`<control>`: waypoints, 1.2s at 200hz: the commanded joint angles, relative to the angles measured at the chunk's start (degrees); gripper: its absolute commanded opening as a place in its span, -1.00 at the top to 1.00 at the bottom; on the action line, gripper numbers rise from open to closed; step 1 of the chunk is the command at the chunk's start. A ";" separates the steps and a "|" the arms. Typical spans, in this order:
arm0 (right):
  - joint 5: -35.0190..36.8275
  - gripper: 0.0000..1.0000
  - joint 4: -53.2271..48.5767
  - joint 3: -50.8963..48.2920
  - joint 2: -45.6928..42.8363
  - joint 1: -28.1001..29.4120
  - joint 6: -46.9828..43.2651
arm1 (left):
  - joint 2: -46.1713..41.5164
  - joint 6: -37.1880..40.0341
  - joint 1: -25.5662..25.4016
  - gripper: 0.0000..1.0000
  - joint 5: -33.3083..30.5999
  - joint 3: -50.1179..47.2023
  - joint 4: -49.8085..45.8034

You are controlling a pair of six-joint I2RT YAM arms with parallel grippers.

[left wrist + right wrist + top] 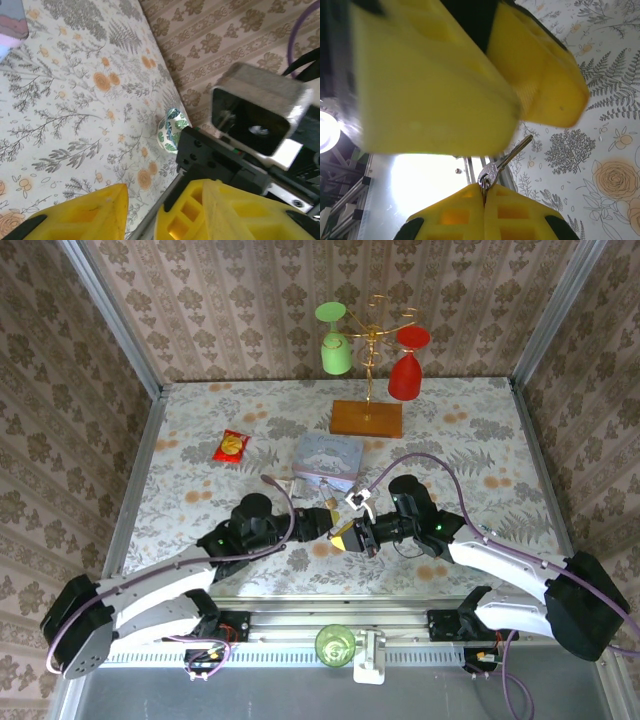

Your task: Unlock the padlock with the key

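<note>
Two fingers of the right gripper (484,189) pinch a small silver metal key (505,159). Left gripper (145,205) holds its yellow fingers slightly apart.

Three walls, all the same beige damask wallpaper: back wall (300,300), left wall (50,390), right wall (600,390). Metal posts stand in the far corners, left post (110,315), right post (555,310). Counter (200,430) covered in a pale cloth printed with grey ferns and orange flowers. Aluminium rail (330,615) along its near edge; grey floor (300,695) below it. Even daylight-like light. Right wrist view: one bright round lamp (327,131), glare beneath it.
</note>
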 commanded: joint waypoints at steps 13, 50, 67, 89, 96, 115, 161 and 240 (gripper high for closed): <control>-1.63 1.00 2.78 0.95 -0.03 -0.22 -0.42 | 2.08 -0.59 -0.60 0.14 1.36 0.69 1.37; -0.93 1.00 3.18 1.13 1.06 -0.29 -0.97 | 2.16 -2.87 -0.69 0.34 0.71 -0.87 5.88; 0.13 1.00 4.35 0.96 1.65 -0.31 -1.02 | 2.53 -3.82 -0.94 0.43 1.38 -1.32 7.61; 1.03 1.00 5.78 0.61 1.32 -0.47 -0.71 | 3.16 -4.14 -1.19 0.54 2.07 -1.72 7.94; 1.16 1.00 5.83 0.60 1.24 -0.56 -0.59 | 3.09 -4.23 -1.17 0.61 2.03 -2.00 7.99; 1.39 1.00 5.35 0.42 1.05 -0.92 -0.72 | 2.44 -4.38 -0.88 0.72 1.55 -2.95 7.99; 1.90 1.00 2.22 0.25 0.69 -1.10 -1.95 | 1.59 -4.06 -0.44 1.00 0.43 -3.18 7.25; 9.04 1.00 -0.58 -1.77 -4.07 -1.78 -0.66 | 0.14 -1.25 -4.96 1.00 -10.71 -3.55 6.10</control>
